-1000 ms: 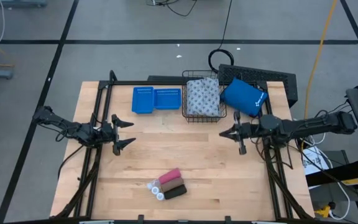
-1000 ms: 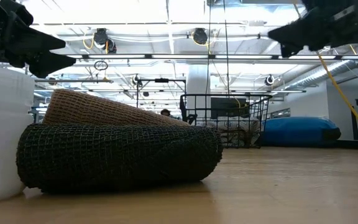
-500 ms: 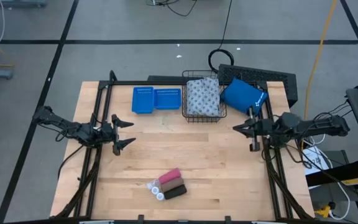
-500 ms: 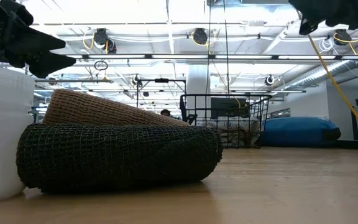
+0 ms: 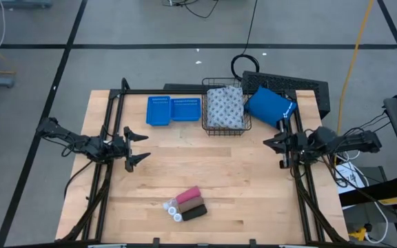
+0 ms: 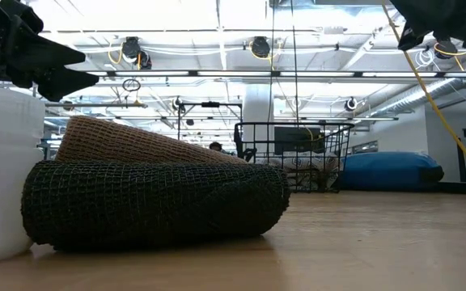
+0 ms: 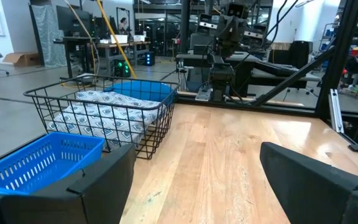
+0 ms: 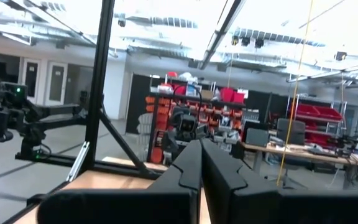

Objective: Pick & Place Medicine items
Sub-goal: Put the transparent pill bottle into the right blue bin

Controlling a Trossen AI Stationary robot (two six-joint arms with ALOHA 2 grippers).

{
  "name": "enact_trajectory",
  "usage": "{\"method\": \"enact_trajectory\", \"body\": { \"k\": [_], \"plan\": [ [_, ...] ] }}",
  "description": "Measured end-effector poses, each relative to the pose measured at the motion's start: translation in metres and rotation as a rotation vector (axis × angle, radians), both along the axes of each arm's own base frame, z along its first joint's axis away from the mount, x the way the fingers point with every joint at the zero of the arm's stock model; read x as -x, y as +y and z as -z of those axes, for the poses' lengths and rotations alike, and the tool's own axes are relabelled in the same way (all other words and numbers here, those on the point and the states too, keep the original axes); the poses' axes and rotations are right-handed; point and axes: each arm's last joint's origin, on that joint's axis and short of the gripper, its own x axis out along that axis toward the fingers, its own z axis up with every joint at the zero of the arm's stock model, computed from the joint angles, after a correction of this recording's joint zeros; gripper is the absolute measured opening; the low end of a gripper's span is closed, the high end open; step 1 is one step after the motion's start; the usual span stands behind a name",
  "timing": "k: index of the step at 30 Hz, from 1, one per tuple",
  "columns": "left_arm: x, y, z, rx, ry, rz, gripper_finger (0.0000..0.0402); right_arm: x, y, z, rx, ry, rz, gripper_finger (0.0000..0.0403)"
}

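Observation:
Near the table's front edge lie a pink, a brown and a black bandage roll and two tiny white bottles (image 5: pixel 173 204) (image 5: pixel 177 217), close together. In the low view the black roll (image 6: pixel 152 202) lies on the table in front of the brown roll (image 6: pixel 136 141), with a bottle (image 6: pixel 2 170) beside them. The grey-white patterned pack (image 5: pixel 225 108) lies in the wire basket (image 5: pixel 205 118). My left gripper (image 5: pixel 138 147) stands open over the table's left side. My right gripper (image 5: pixel 267 142) is shut at the right edge, raised, fingers together (image 8: pixel 201 165).
Two blue perforated trays (image 5: pixel 174 109) lie at the far edge left of the basket. A bright blue pouch (image 5: pixel 269 107) lies right of it, by a black keyboard (image 5: pixel 288 84). Black frame rails run along both table sides. Bare wood lies between the grippers.
My right gripper has drawn back toward the table's right edge and tipped its fingers upward, staying shut. In the low view it has slid off toward the top right corner.

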Motion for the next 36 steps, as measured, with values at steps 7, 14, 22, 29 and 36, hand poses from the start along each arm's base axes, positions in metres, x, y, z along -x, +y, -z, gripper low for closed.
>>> {"method": "enact_trajectory", "body": {
  "k": [7,14,22,29,36],
  "plan": [
    [0.0,0.0,0.0,0.0,0.0,0.0,0.0351,-0.004,0.001,0.024,-0.015,-0.007,-0.007,0.0],
    [0.0,0.0,0.0,0.0,0.0,0.0,0.0351,-0.004,0.001,0.027,-0.024,-0.004,-0.011,0.0],
    [0.0,0.0,0.0,0.0,0.001,0.0,0.0351,-0.009,0.001,0.041,-0.011,0.153,-0.01,0.0],
    [0.0,0.0,0.0,0.0,0.0,0.0,0.0351,-0.01,0.001,0.05,-0.055,0.249,-0.021,0.0],
    [0.0,0.0,0.0,0.0,0.0,0.0,0.0351,-0.01,0.001,0.062,-0.045,0.371,-0.014,0.0]
  ]
}}
